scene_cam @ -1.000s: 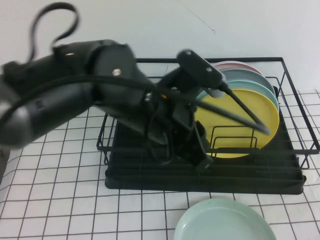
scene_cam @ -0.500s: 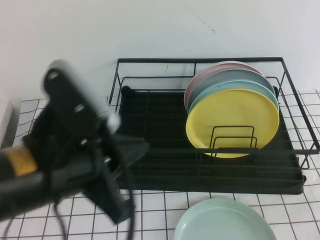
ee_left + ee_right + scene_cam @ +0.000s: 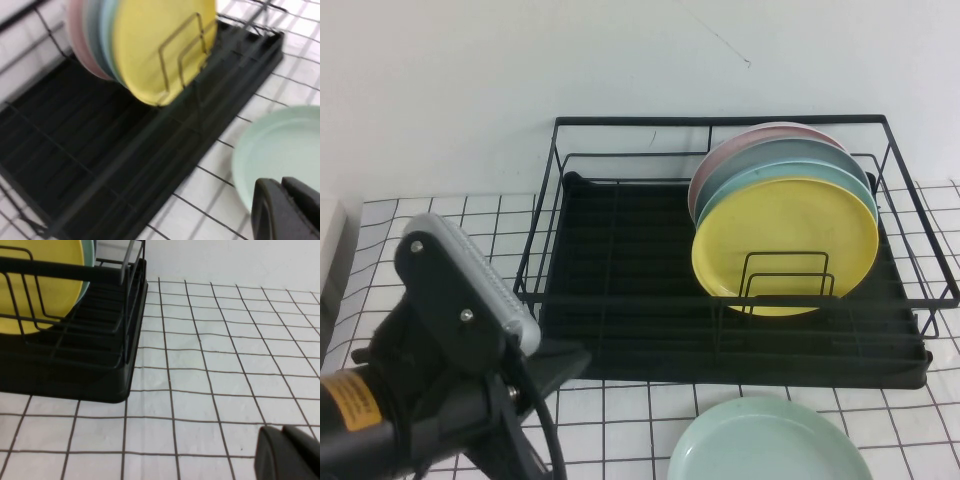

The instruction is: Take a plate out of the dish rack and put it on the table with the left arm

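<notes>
The table [image 3: 440, 215], white with a black grid, fills the lower frame of the high view. The dish rack [image 3: 720, 120] takes centre and right, with a yellow plate [image 3: 785, 245] foremost among the plates standing in its right half. The left arm [image 3: 450, 330] bulks in the lower left corner, clear of the rack. The plate [image 3: 770, 440], pale mint-green, lies flat on the table at the bottom edge, right of centre, just in front of the rack.

In its wrist view the left tool [image 3: 287, 207] is closed, empty, beside the plate. The right tool [image 3: 290, 452] looks closed over bare table.

The placing looks done; what remains is probably only parking the arm.
</notes>
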